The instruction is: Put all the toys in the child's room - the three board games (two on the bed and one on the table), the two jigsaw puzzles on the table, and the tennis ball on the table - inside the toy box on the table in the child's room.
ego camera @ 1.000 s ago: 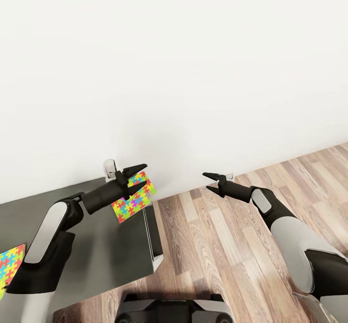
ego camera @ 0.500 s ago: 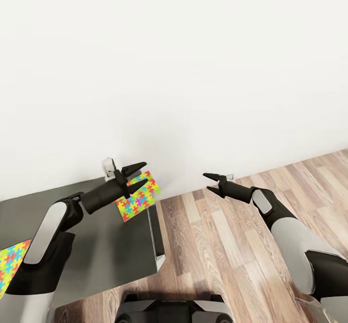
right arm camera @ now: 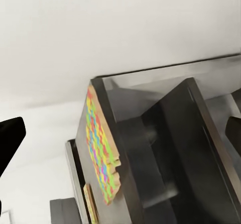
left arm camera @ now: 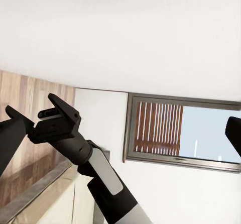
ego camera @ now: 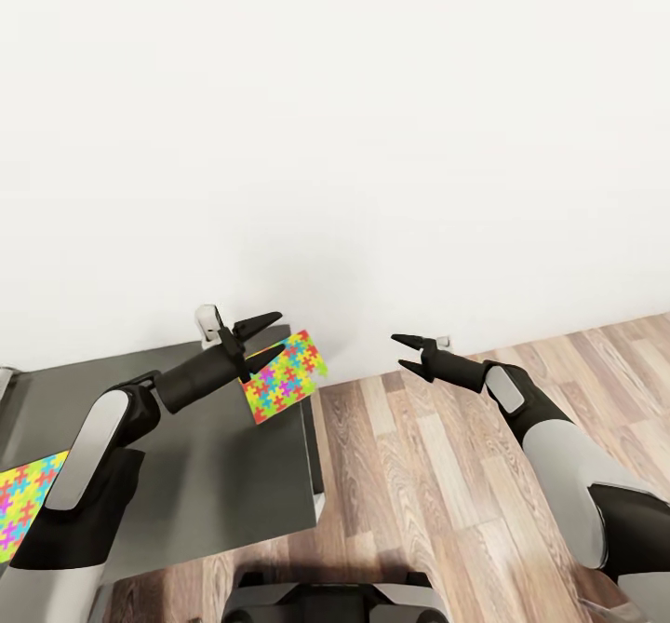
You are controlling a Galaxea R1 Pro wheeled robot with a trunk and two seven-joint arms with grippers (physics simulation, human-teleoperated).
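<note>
The view has swung, showing more of the dark table (ego camera: pixel 214 474) than before. The left gripper (ego camera: pixel 264 337) hangs over it, jaws apart and bare, with 1 jigsaw puzzle (ego camera: pixel 284 376) just beyond its fingertips. The right gripper (ego camera: pixel 406 351) is spread, empty, over wood floor (ego camera: pixel 447 493). A 2nd jigsaw puzzle (ego camera: pixel 23 500) is cut off by the frame edge.

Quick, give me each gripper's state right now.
Left gripper: open, holding nothing; a jigsaw puzzle lies on the table just beyond its fingertips.
Right gripper: open, empty.
</note>
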